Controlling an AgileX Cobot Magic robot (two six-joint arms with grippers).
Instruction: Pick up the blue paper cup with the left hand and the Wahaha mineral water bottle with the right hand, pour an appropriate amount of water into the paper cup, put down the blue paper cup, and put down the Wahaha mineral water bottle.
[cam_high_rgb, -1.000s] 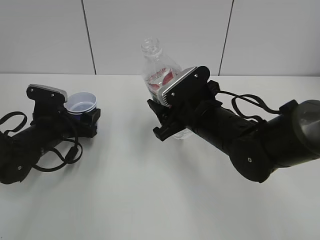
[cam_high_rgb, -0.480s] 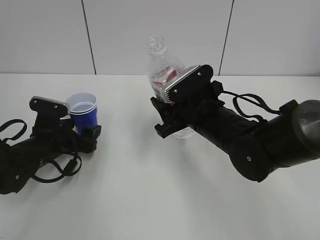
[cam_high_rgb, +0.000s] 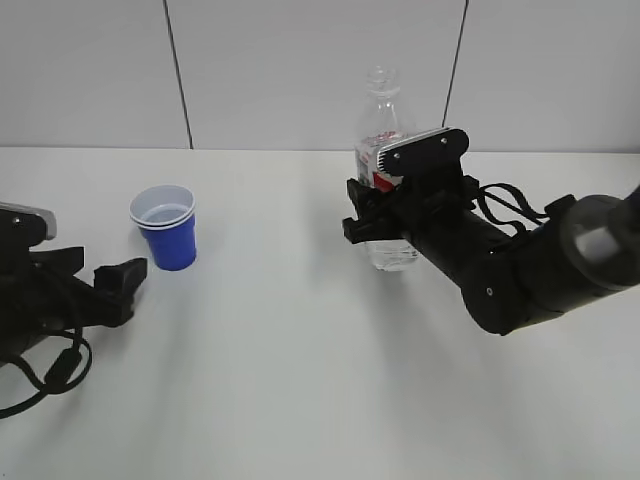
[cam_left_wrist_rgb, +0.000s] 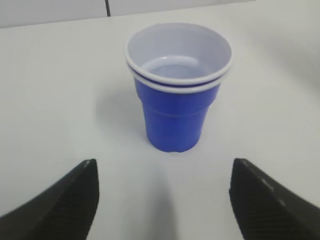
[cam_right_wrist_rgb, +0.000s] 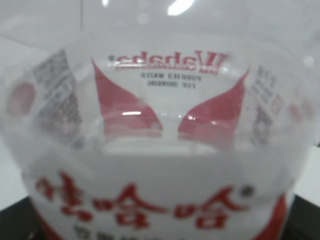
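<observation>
The blue paper cup (cam_high_rgb: 166, 230) stands upright on the white table, two nested cups with white rims. In the left wrist view the cup (cam_left_wrist_rgb: 176, 107) sits just ahead of my left gripper (cam_left_wrist_rgb: 165, 170), which is open and empty, with one black finger on each side. In the exterior view my left gripper (cam_high_rgb: 122, 278) lies low on the table, left of the cup and apart from it. My right gripper (cam_high_rgb: 382, 226) is shut on the Wahaha mineral water bottle (cam_high_rgb: 384, 140), which is upright and capless. The bottle's red-and-white label (cam_right_wrist_rgb: 160, 150) fills the right wrist view.
The white table (cam_high_rgb: 300, 380) meets a pale panelled wall (cam_high_rgb: 300, 70) at the back. The bulky right arm (cam_high_rgb: 530, 270) and its cables lie across the table's right side. The left arm's cable (cam_high_rgb: 55, 375) loops at the front left.
My left gripper let go of the cup, opened and drew back to the left; the cup now stands alone. My right gripper carried the bottle to the right and turned it upright.
</observation>
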